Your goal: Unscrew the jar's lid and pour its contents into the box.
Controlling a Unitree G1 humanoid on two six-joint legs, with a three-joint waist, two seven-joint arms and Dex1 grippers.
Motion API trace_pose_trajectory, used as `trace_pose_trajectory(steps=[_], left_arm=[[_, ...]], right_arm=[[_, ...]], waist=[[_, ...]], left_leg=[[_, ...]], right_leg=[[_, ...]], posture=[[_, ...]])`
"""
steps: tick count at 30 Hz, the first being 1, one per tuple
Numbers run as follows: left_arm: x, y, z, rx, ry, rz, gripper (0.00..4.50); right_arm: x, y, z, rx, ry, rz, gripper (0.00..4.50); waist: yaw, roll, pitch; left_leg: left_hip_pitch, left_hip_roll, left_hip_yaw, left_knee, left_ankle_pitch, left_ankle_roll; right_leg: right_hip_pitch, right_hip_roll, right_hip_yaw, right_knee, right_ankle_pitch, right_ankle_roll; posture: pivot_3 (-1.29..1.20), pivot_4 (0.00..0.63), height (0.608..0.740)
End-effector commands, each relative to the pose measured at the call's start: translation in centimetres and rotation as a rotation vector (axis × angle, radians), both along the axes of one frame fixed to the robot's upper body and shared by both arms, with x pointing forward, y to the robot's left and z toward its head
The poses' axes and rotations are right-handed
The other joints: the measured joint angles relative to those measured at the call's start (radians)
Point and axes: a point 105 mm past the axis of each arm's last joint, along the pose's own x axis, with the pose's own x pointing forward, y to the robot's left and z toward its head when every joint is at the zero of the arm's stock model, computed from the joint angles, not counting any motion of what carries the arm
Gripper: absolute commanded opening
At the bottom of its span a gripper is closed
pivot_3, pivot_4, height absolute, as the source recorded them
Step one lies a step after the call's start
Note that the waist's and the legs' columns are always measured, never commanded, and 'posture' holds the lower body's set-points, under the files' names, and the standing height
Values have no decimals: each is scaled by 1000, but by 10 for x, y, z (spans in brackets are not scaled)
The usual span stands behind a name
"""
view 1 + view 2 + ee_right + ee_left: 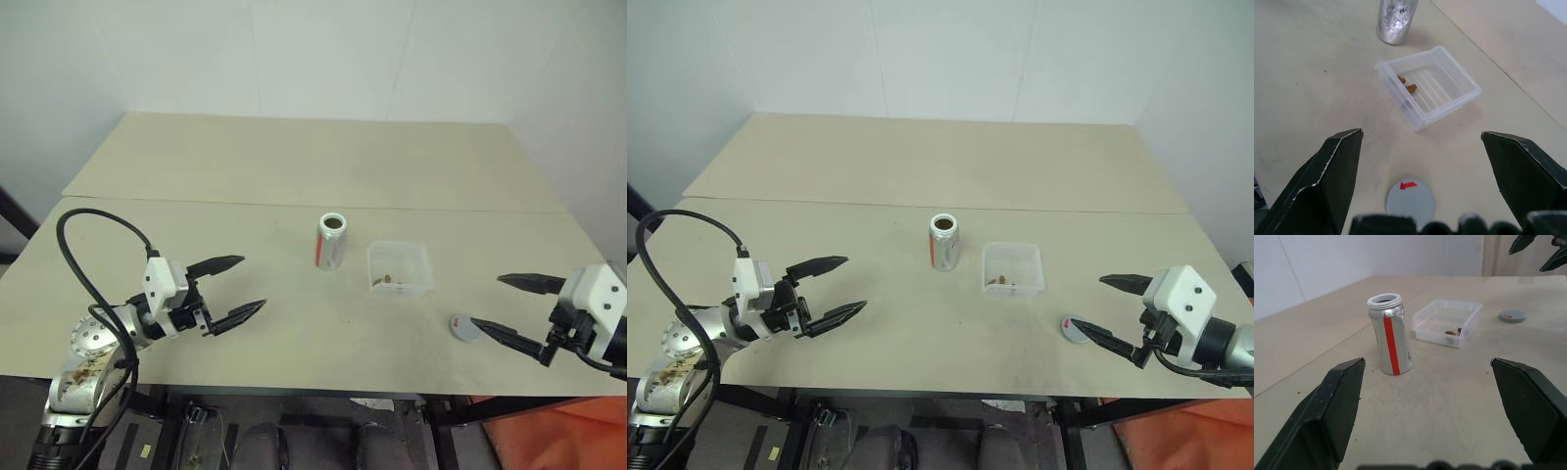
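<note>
Silvery-grey cylindrical jar (331,241) upright, lidless, mid-table; clear shallow plastic box (400,268) with brown crumbs (1406,84) just beside it. Flat grey lid (465,327) lies by right gripper (495,305). Left gripper (239,288) well apart from jar. Both grippers spread wide, empty.

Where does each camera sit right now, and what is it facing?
Head pair: look down over the table at both open hands, left hand and right hand.
Left wrist: faces the uncapped silvery red-striped jar.
Right wrist: faces the flat grey lid.
Both wrists share the clear plastic box holding brown crumbs.
</note>
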Motion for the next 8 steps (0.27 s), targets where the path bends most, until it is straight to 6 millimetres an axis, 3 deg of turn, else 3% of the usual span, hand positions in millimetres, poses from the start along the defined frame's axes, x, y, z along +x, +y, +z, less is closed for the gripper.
trace_pose_trajectory(steps=[1, 4, 8], left_arm=[[-5, 6, 11, 32, -48, 19, 4476], [-12, 17, 9, 52, -8, 18, 4476], [-10, 13, 13, 62, -8, -7, 4476]], right_arm=[[2, 0, 8, -1, -43, 15, 4500], [0, 6, 3, -6, -46, 19, 4500], [-7, 7, -1, 3, -47, 19, 4500]], waist=[[0, 0, 0], [0, 0, 0], [2, 0, 0]], left_leg=[[0, 0, 0, 0, 0, 0], [0, 0, 0, 0, 0, 0], [0, 1, 0, -1, -1, -1]], right_leg=[[0, 0, 0, 0, 0, 0], [-1, 0, 0, 0, 0, 0], [-1, 1, 0, 1, -1, -1]], posture=[[0, 150, 740], [0, 150, 740], [0, 150, 740]])
